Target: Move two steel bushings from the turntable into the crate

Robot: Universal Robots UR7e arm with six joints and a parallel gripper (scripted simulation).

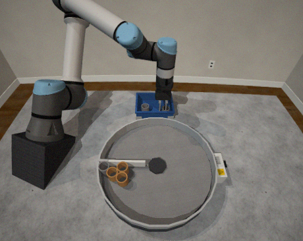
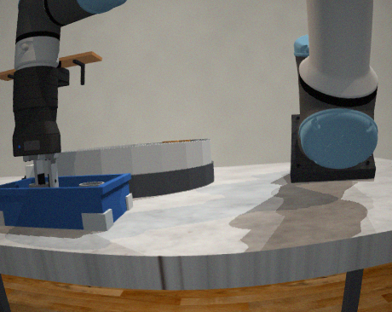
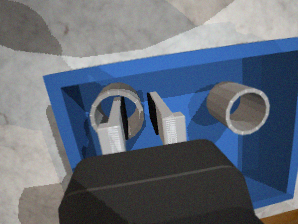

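Observation:
The blue crate [image 1: 138, 108] [image 2: 52, 209] [image 3: 265, 172] holds two grey steel bushings. One bushing [image 1: 145, 109] [image 2: 91, 183] [image 3: 218, 102] stands apart from the fingers, on the right in the wrist view. The other bushing [image 3: 136, 122] is at my gripper [image 1: 163, 106] [image 2: 47, 180] [image 3: 137, 107], which is open and low inside the crate. One finger is over or in this bushing's opening, the other outside its wall. On the turntable [image 1: 175, 141] [image 2: 158, 158], three orange bushings [image 1: 123, 184] [image 1: 111, 179] [image 1: 124, 172] and a grey one [image 1: 103, 171] stand grouped at the left.
The crate walls rise close around the fingers. The turntable's raised rim lies just in front of the crate in the top view. A white bar [image 1: 132, 162] runs from the rim towards the dark hub [image 1: 157, 165]. A white box [image 1: 220, 164] is on the rim's right side.

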